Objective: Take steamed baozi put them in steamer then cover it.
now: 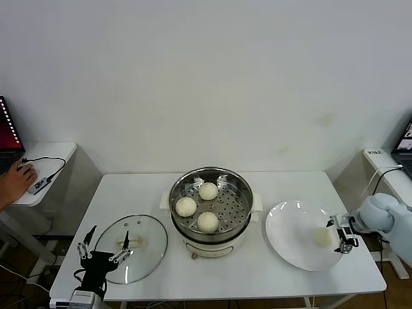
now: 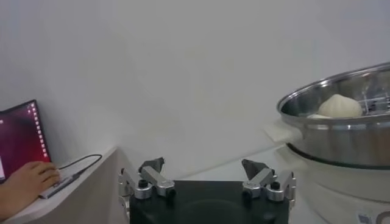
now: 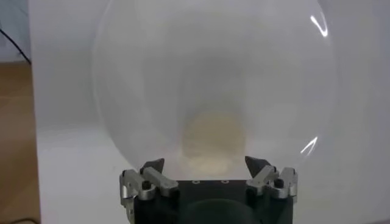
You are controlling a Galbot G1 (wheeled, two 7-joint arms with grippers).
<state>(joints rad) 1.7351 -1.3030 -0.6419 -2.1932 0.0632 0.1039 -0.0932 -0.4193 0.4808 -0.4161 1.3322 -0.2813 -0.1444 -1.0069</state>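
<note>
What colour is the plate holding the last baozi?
White; the plate shows best in the head view.

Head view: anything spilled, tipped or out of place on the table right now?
Nothing stands out. Three baozi sit on the steamer tray, the fourth bun lies on the white plate at the open right gripper, and the cover lies flat by the left gripper.

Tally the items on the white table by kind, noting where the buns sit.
Steamed baozi: 4, with three in the steamer and one on the plate
Steamer: 1
Glass cover: 1, lying flat on the table
White plate: 1
Total: 7
</note>
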